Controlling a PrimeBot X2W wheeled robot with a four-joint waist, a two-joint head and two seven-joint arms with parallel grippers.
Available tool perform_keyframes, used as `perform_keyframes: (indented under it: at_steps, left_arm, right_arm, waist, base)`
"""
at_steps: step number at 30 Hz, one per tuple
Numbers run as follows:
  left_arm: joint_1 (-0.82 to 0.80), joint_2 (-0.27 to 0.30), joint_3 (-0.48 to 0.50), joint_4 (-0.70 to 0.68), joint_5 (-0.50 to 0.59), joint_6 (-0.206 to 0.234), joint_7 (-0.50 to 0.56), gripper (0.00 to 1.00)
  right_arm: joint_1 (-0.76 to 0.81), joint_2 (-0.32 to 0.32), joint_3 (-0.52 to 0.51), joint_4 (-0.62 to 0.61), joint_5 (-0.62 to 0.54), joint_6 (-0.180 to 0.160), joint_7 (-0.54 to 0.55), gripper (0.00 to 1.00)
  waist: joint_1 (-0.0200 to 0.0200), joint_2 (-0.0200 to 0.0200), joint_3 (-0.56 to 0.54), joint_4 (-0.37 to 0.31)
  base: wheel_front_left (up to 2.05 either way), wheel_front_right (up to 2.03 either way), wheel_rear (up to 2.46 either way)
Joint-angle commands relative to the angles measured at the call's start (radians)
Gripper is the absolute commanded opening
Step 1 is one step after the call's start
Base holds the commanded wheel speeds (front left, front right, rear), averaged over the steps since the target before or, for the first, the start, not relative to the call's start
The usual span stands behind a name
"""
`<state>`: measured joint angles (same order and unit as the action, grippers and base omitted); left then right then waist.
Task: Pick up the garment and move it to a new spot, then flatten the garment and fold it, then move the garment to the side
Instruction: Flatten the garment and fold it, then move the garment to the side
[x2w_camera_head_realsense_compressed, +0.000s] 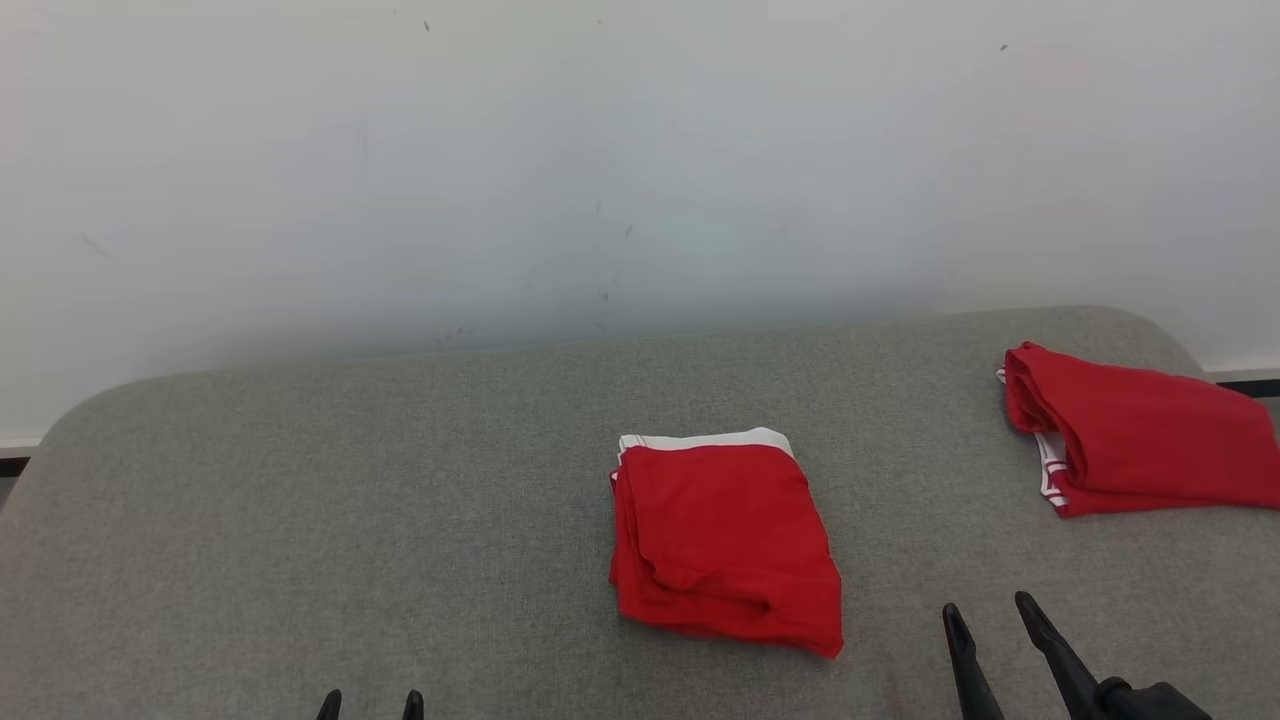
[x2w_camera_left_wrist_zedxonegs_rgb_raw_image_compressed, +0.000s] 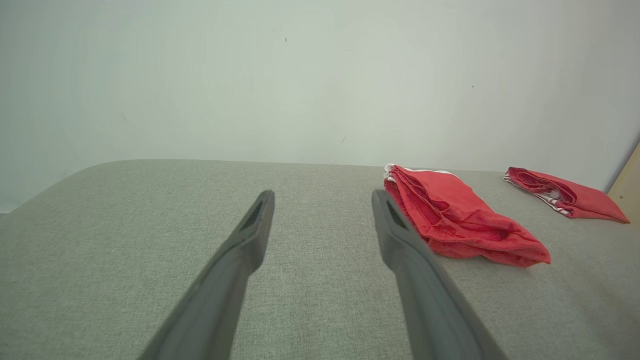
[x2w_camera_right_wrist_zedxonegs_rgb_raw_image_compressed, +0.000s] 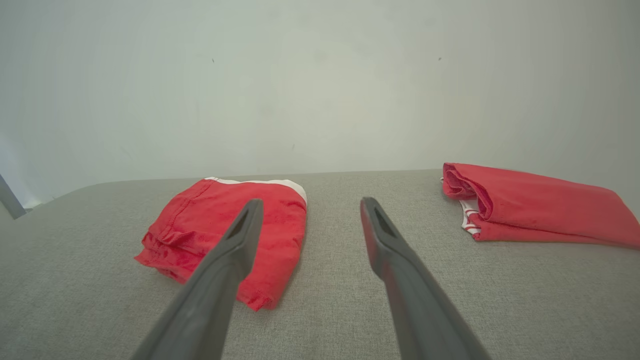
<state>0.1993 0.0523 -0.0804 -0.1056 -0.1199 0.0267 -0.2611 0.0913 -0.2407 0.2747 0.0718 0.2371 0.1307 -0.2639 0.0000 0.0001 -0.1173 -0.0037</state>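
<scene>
A red garment with a white waistband lies folded in a neat rectangle at the middle of the grey padded table. It also appears as the red garment right of my left fingers and the red garment partly behind my right gripper's left finger. My left gripper stands open at the near edge, left of the garment, with nothing in it. Open and empty too, my right gripper hovers to the garment's near right. The left gripper and right gripper show spread fingers.
A second folded red garment with white trim lies at the table's far right, also seen as that red garment and red garment. A pale wall rises right behind the table's rounded far edge.
</scene>
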Motion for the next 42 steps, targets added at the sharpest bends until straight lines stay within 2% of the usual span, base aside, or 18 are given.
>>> perform_keyframes:
  at_steps: [1,14,18,23,33,42]
  left_arm:
    - [0.005,-0.001,0.001,0.003,0.011,-0.007,-0.004,1.00]
    - [-0.002,-0.001,-0.012,0.004,0.008,-0.001,-0.004,1.00]
    - [-0.011,-0.001,-0.023,-0.004,0.017,0.003,-0.004,1.00]
    - [-0.022,-0.001,-0.042,0.001,0.024,-0.006,-0.004,1.00]
    - [-0.058,-0.001,-0.067,-0.010,0.035,-0.023,-0.004,1.00]
    - [-0.101,-0.001,-0.099,-0.006,0.049,-0.040,-0.004,1.00]
  right_arm:
    - [0.011,0.004,0.001,0.000,0.004,0.000,0.000,1.00]
    - [0.013,0.008,0.012,0.015,0.026,0.000,0.000,1.00]
    - [-0.024,0.015,0.031,0.078,0.074,0.000,0.000,1.00]
    - [-0.094,0.027,0.094,0.224,0.247,0.000,0.000,1.00]
    - [-0.338,-0.033,0.239,0.432,0.571,0.000,0.002,1.00]
    - [-0.514,-0.093,0.350,0.559,0.809,0.000,0.058,1.00]
  waist:
    - [0.0000,-0.0001,0.001,0.001]
    - [0.0000,-0.0001,0.011,0.003]
    - [0.0000,-0.0001,0.027,0.008]
    - [0.0000,-0.0001,0.040,0.025]
    - [0.0000,-0.0001,0.096,0.073]
    - [0.0000,-0.0001,0.181,0.126]
  base:
    - [0.00,0.00,0.00]
    - [0.00,0.00,0.00]
    - [0.00,0.00,0.00]
    - [0.00,0.00,0.00]
    - [0.00,0.00,0.00]
    - [0.00,0.00,0.00]
